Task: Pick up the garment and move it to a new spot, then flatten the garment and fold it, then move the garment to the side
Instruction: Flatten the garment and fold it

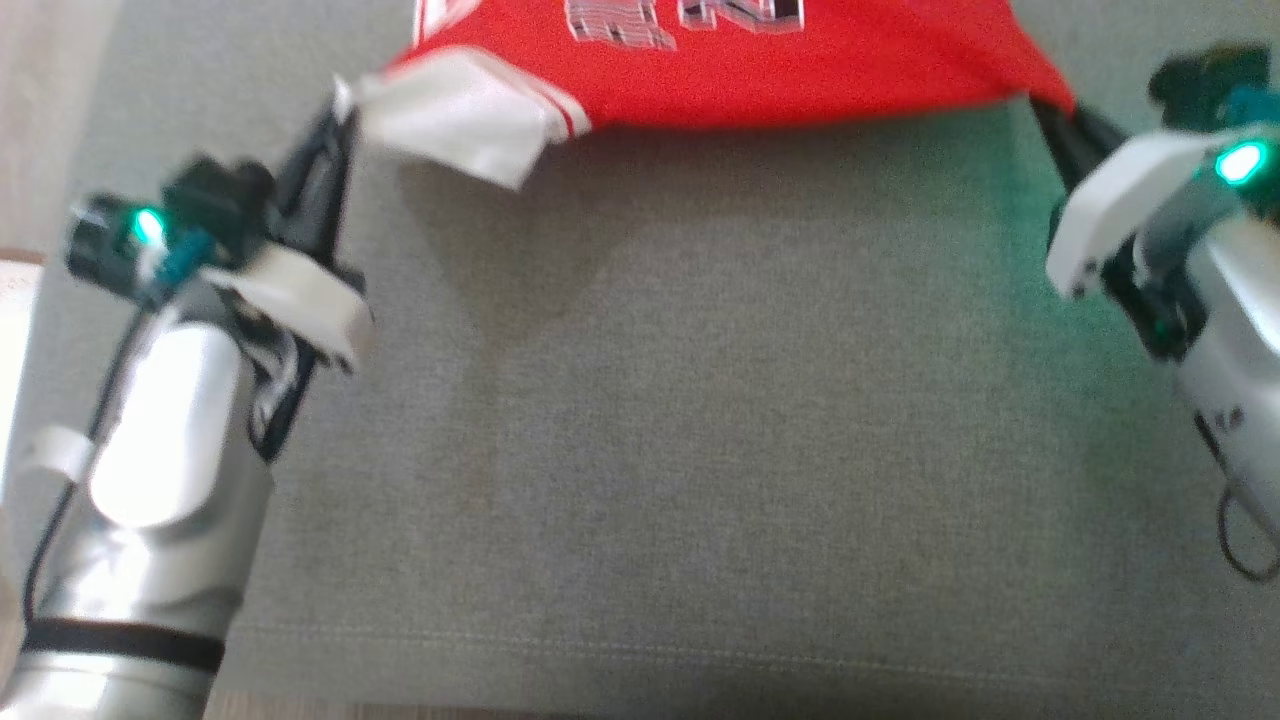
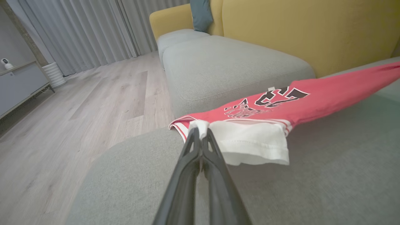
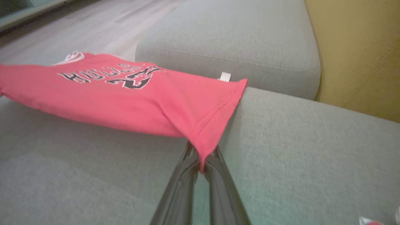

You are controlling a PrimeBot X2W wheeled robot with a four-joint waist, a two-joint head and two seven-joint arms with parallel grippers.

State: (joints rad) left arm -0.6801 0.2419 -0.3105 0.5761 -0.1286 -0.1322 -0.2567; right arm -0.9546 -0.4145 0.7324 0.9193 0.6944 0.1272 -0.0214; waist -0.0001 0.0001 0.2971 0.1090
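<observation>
The garment (image 1: pixel 720 70), a red jersey T-shirt with white sleeves and dark lettering, hangs stretched between my two grippers above the grey cushion (image 1: pixel 700 420). My left gripper (image 1: pixel 340 105) is shut on the white sleeve end; in the left wrist view the left gripper (image 2: pixel 200 131) pinches the sleeve of the garment (image 2: pixel 312 100). My right gripper (image 1: pixel 1050 105) is shut on the red hem corner; the right wrist view has the right gripper (image 3: pixel 201 156) clamped on a corner of the garment (image 3: pixel 131 100). The sleeve flap (image 1: pixel 460 115) droops below the left hold.
The grey cushion (image 3: pixel 297 150) lies under the shirt, and a second grey seat (image 2: pixel 225 65) stands beyond it. A yellow backrest (image 2: pixel 312 28) rises at the far side. Wooden floor (image 2: pixel 78 103), grey curtains (image 2: pixel 87 28) and a low cabinet (image 2: pixel 18 84) lie to the left.
</observation>
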